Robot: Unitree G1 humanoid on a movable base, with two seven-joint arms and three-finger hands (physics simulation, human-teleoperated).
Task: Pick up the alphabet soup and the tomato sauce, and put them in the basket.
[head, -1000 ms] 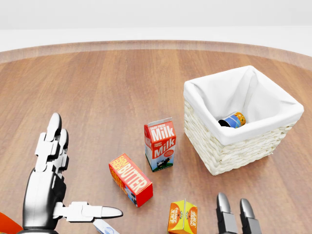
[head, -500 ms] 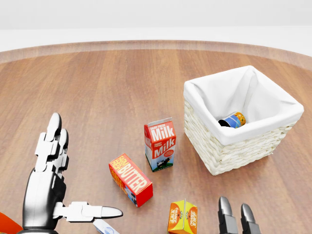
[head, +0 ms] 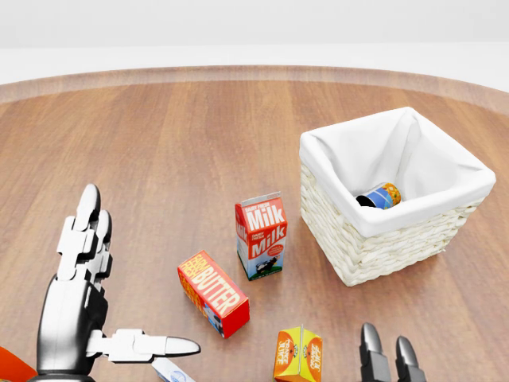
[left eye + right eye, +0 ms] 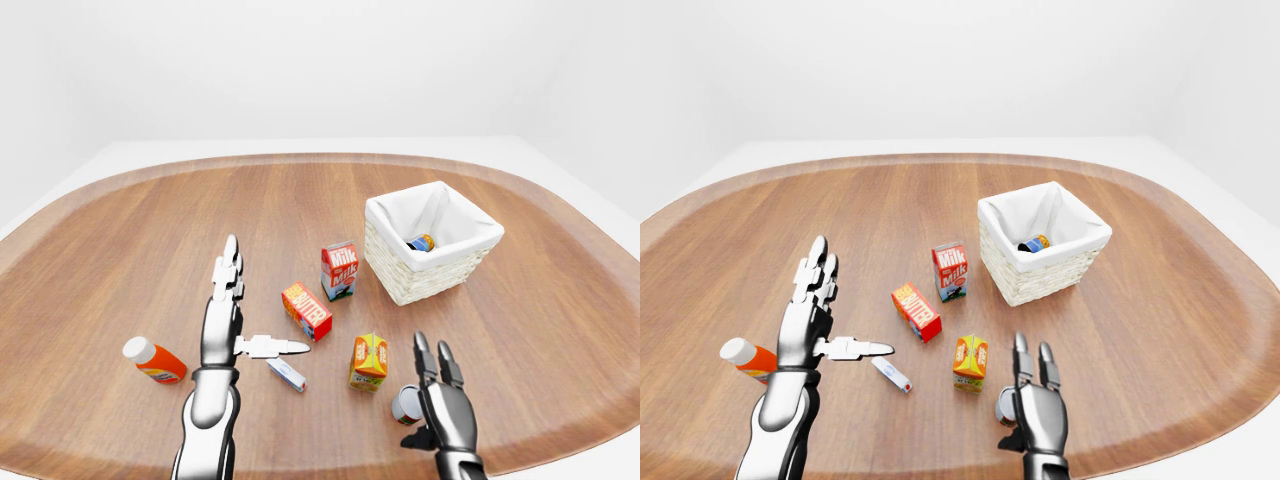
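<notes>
the wooden table point(image 4: 120, 240) carries everything. past my right hand point(image 4: 443, 405) stands the basket point(image 4: 420, 270); a can point(image 4: 405, 404) lies just left of that hand, a juice carton point(image 4: 368, 361) beyond it. the butter box point(image 4: 307, 310) and milk carton point(image 4: 339, 270) sit right of my left hand point(image 4: 222, 320), a bottle point(image 4: 153, 360) to its left, a small tube point(image 4: 286, 374) by its thumb.

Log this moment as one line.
left hand: open, empty | right hand: open, beside can | basket: one can inside | milk, butter: on table
</notes>
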